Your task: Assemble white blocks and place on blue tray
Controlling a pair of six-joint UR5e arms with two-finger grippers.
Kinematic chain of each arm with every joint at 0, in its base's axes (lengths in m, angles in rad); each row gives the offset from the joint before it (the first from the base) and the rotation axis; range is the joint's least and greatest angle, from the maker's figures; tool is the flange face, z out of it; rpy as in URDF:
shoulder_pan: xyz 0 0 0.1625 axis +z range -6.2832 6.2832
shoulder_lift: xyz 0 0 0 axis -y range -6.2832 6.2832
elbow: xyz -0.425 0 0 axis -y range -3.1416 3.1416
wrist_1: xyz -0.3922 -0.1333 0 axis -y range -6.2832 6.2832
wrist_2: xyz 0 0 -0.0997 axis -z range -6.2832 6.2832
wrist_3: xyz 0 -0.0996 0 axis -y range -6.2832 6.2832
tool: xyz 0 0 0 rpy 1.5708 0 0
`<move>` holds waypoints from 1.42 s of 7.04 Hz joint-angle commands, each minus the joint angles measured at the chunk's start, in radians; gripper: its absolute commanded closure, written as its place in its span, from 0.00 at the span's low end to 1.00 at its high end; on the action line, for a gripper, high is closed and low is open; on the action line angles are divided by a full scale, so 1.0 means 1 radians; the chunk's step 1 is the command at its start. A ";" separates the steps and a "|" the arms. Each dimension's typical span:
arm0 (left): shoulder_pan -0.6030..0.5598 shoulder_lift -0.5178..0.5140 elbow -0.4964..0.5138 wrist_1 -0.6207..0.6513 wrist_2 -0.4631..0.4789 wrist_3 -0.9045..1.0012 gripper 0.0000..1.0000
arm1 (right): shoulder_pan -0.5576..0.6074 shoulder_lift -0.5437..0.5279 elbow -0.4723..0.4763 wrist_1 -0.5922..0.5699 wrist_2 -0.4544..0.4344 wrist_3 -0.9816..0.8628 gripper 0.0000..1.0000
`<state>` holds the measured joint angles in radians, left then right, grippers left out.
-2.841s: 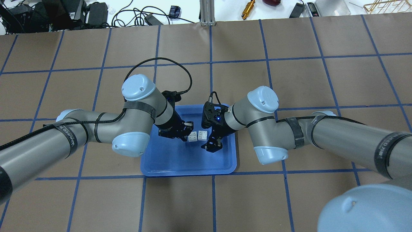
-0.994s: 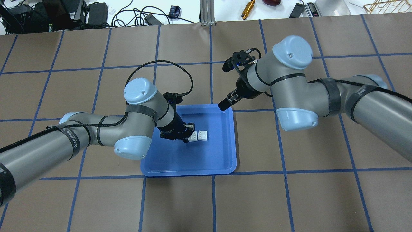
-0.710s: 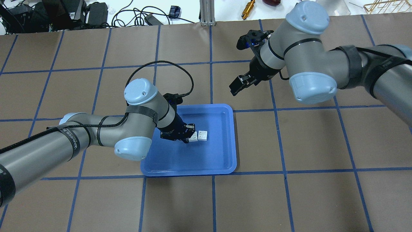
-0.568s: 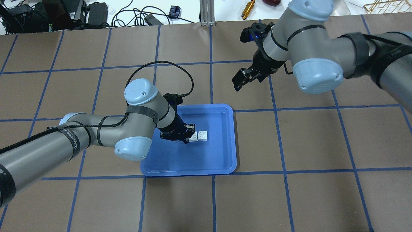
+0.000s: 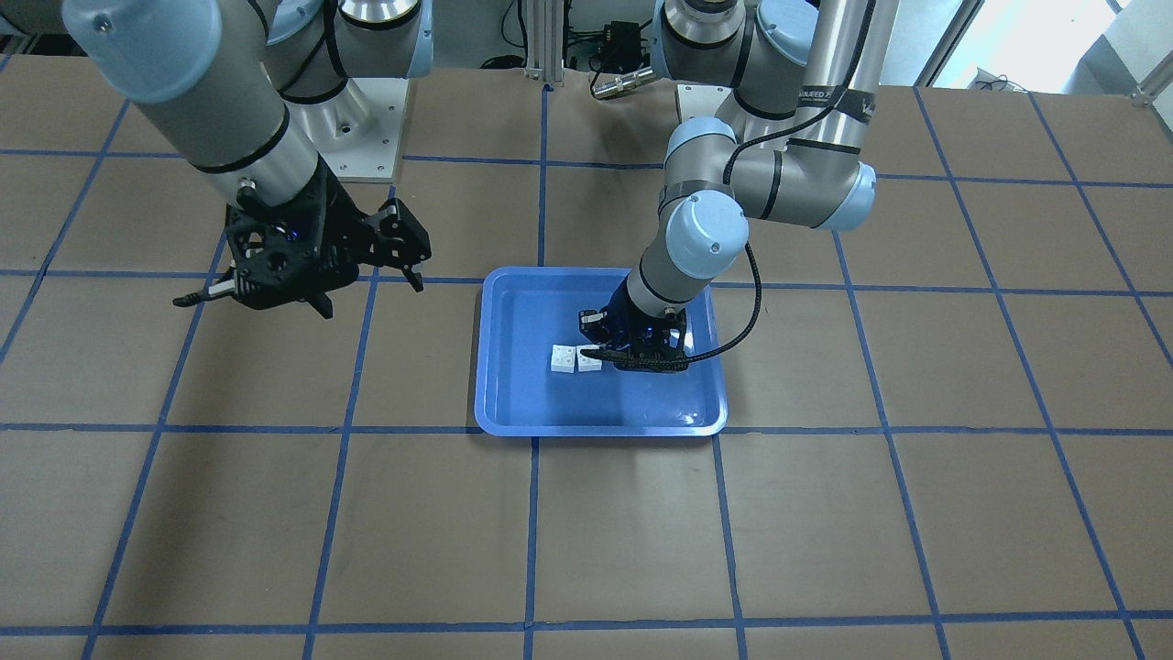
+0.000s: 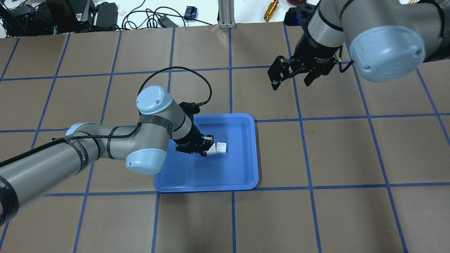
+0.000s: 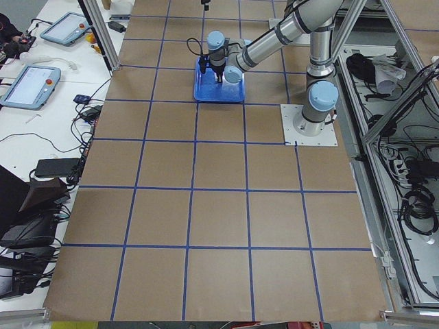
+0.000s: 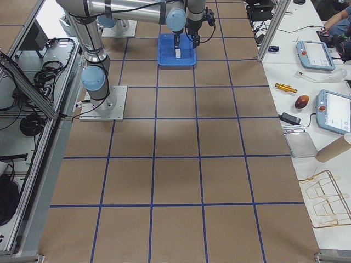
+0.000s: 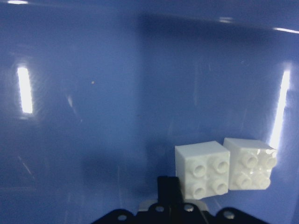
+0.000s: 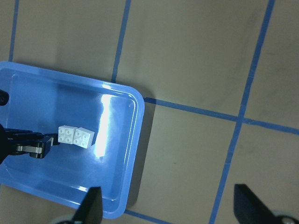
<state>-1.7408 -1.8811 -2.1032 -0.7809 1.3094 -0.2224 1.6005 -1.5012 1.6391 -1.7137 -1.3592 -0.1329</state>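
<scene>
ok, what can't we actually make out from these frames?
left tool open or shut: in the overhead view its own arm covers most of it; but the left wrist view shows both fingertips, shut together, at its bottom edge.
white blocks locked together or merely abutting: too small in the overhead and front views; glare washes the far block in the left wrist view.
Both side views: blocks and left tool too small to read.

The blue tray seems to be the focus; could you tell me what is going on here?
Two white blocks sit side by side, studs up, in the blue tray, not stacked. The left gripper is down in the tray right beside them; it is shut and grips neither. The right gripper hangs open over the table beyond the tray.
</scene>
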 commanded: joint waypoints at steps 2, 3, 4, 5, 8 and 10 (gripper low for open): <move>0.001 -0.004 0.003 0.006 0.001 0.000 1.00 | -0.070 -0.047 0.008 0.071 -0.104 0.111 0.00; 0.001 -0.007 0.006 0.008 0.002 0.000 1.00 | -0.070 -0.048 0.027 0.060 -0.139 0.119 0.00; 0.003 -0.007 0.006 0.008 0.002 0.000 1.00 | -0.073 -0.059 0.030 0.060 -0.144 0.166 0.00; 0.003 -0.007 0.008 0.008 0.002 0.002 1.00 | -0.071 -0.069 0.024 0.068 -0.144 0.188 0.00; 0.003 -0.009 0.046 -0.006 0.008 0.003 1.00 | -0.068 -0.096 -0.025 0.166 -0.212 0.222 0.00; 0.001 -0.009 0.043 -0.006 0.005 0.003 1.00 | -0.063 -0.100 -0.019 0.169 -0.204 0.266 0.00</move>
<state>-1.7388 -1.8890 -2.0599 -0.7858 1.3163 -0.2193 1.5353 -1.5982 1.6198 -1.5507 -1.5661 0.1129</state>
